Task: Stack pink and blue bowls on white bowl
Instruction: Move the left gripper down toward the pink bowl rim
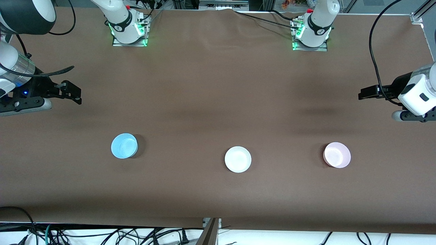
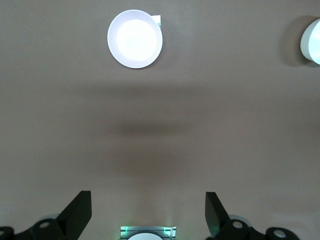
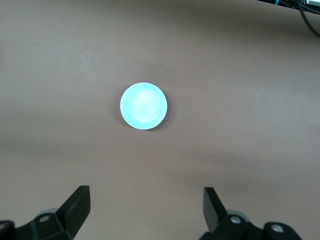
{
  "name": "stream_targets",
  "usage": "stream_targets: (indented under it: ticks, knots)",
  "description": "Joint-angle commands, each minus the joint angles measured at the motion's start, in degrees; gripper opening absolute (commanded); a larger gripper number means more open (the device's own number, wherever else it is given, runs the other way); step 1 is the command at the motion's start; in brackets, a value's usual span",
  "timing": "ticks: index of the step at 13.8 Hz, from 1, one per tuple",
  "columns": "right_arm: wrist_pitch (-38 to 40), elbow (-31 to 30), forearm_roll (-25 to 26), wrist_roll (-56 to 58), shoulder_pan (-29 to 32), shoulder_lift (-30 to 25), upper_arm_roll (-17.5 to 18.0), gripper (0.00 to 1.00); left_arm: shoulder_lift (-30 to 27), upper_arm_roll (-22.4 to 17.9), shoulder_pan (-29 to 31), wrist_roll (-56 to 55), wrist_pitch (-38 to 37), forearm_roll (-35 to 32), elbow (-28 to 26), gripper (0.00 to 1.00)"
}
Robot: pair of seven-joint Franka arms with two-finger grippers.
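Observation:
Three bowls stand apart in a row on the brown table. The light blue bowl (image 1: 124, 146) is toward the right arm's end, the white bowl (image 1: 237, 159) is in the middle, and the pale pink bowl (image 1: 337, 155) is toward the left arm's end. My right gripper (image 1: 75, 94) is open and empty, high over the table at its own end. In the right wrist view (image 3: 145, 192) the blue bowl (image 3: 143, 106) lies far below. My left gripper (image 1: 363, 93) is open and empty, high at its end. The left wrist view (image 2: 147, 200) shows the pink bowl (image 2: 135, 38) and the white bowl's edge (image 2: 312, 42).
The arms' bases (image 1: 129, 32) (image 1: 310, 35) stand along the table edge farthest from the front camera. Cables hang below the near table edge (image 1: 102, 234). A black cable (image 1: 374, 58) loops to the left arm's wrist.

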State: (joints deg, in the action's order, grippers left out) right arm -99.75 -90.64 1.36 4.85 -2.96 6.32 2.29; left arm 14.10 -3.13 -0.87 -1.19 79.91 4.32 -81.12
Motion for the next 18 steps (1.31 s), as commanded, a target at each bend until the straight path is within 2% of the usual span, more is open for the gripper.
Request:
stream_targets:
  ticks: [1,4,8,15,18]
  knots:
    - [-0.1,0.2,0.0,0.1,0.2,-0.1,0.3,0.99,4.0,0.1,2.7,0.6,2.9,-1.0,0.0,1.0]
    - [0.4,0.1,-0.9,0.1,0.2,-0.2,0.3,0.99,8.7,0.1,3.3,0.6,8.2,-1.2,-0.4,1.0]
    - [0.6,0.1,-1.3,0.1,0.2,-0.2,0.3,0.99,18.4,0.1,6.6,4.7,21.4,-0.5,-0.4,1.0]
    - [0.6,0.1,-1.3,0.1,0.2,-0.1,0.2,0.99,27.4,0.2,6.8,6.7,34.5,-0.5,-0.4,1.0]
    - [0.6,0.1,-1.3,0.1,0.2,-0.1,0.1,0.99,29.7,0.2,7.1,6.7,37.6,0.3,-0.4,1.0]
